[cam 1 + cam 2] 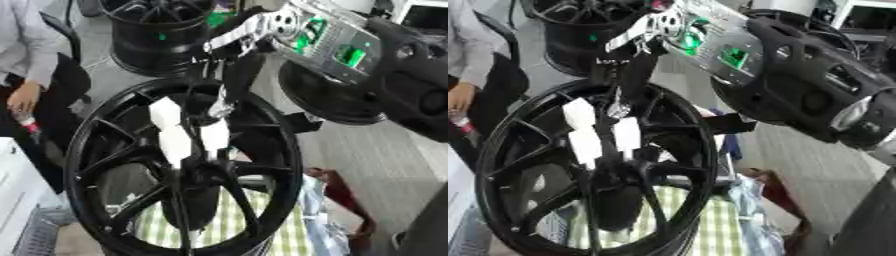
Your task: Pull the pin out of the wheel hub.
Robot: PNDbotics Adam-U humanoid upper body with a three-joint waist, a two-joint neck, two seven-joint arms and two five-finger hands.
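**Right hand over the hub, pin not clearly in view**

Left eye view showed your right hand (pixel 188 135) reaching down from the upper right, its black fingertips (pixel 174 141) above the centre of the black wheel hub (pixel 114 150). The fingers hung fairly straight, and whether they had closed on anything could not be told. A small silvery piece (pixel 618 109) sat among the fingers, just above the hub's centre; it may have been the pin, though you could not be sure. If so, it lay right at your fingertips, its long axis probably pointing out of the hub face towards the hand. Your left hand appeared in neither view, so the right was the nearer. The wheel lay flat, face up, over a green checked cloth (pixel 232 220).
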